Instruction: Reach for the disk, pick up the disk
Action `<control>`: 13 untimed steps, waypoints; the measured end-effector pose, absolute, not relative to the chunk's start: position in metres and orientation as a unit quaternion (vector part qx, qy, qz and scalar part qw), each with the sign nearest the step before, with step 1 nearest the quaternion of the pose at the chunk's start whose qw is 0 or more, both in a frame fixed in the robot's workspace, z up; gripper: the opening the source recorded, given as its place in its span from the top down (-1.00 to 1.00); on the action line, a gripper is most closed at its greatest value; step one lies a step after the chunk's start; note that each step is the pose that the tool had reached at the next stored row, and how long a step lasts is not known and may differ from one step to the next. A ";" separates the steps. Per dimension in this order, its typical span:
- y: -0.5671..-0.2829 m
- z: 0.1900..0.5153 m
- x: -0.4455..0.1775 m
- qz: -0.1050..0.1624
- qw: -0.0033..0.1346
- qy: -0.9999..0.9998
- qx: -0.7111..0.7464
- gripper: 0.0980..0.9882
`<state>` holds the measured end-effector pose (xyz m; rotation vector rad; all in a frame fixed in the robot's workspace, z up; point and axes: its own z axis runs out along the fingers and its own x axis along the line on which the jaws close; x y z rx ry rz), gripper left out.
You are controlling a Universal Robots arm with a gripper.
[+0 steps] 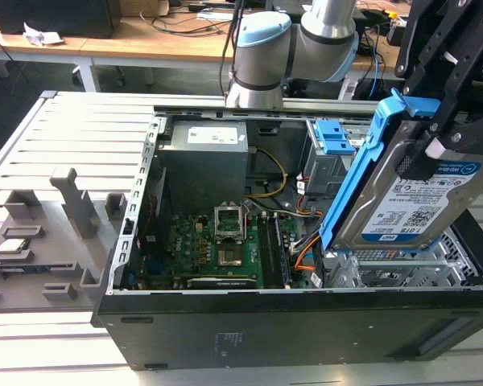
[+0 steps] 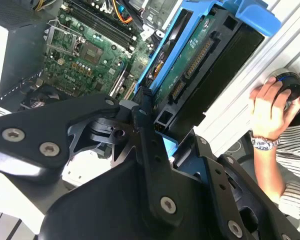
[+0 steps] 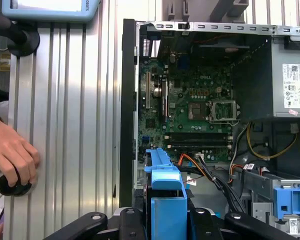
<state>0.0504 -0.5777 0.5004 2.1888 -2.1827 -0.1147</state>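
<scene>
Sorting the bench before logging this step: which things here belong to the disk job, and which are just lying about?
Job: disk, held above the computer case by the gripper.

Lying about: power supply, circuit board, grey holders, a person's hand.

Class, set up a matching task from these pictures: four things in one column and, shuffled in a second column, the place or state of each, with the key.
Things
1. disk
2. pincer
3. power-supply box
4. hand

Places or states
A. rests on a round black knob on the ribbed table
B. stands inside the open computer case, by the motherboard
C. lifted above the case, tilted, blue rail along its edge
D. shut on the disk

Pairs: 1-C, 2-D, 3-B, 4-A
</scene>
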 end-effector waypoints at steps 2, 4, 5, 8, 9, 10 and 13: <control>-0.578 0.500 0.053 -0.038 0.025 -0.705 0.707 0.40; -0.578 0.499 0.056 -0.038 0.025 -0.705 0.707 0.40; -0.578 0.498 0.058 -0.039 0.026 -0.705 0.707 0.40; -0.578 0.495 0.060 -0.039 0.027 -0.705 0.707 0.40; -0.578 0.493 0.061 -0.040 0.027 -0.705 0.707 0.40; -0.578 0.492 0.062 -0.040 0.027 -0.705 0.707 0.40; -0.578 0.488 0.066 -0.042 0.029 -0.705 0.707 0.40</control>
